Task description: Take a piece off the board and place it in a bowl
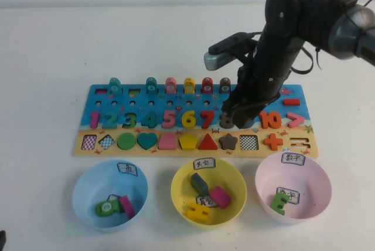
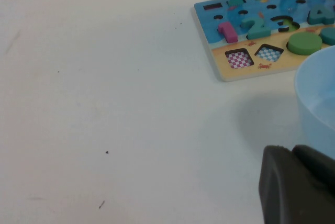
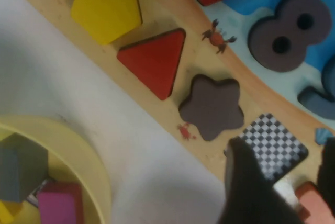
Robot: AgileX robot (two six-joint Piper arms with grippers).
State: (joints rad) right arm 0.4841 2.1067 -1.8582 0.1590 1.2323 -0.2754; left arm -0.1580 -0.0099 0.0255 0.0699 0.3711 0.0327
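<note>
High view: the right gripper (image 1: pixel 237 112) hangs low over the board (image 1: pixel 88 95), hiding most of the numeral 9 between the brown 8 and the orange 10.
Right wrist view: the numeral 8 (image 3: pixel 290 31) lies whole in its slot on the blue band, untouched, with the brown star (image 3: pixel 212 107) just below it on the tan band and a checkered empty slot (image 3: pixel 275 144) beside the star.
Left wrist view: the left gripper (image 2: pixel 298 190) sits low near the blue bowl (image 2: pixel 316 101), off the board's end; whether its fingers are apart I cannot tell.
Pink bowl (image 1: pixel 293 169): one green piece (image 1: pixel 279 202).
Yellow bowl (image 1: pixel 181 189): grey, pink and yellow pieces.
Blue bowl (image 1: pixel 88 186): a green and a pink piece.
Right jaws: apart, holding nothing; one dark finger (image 3: pixel 251 190) stands over the checkered slot.
</note>
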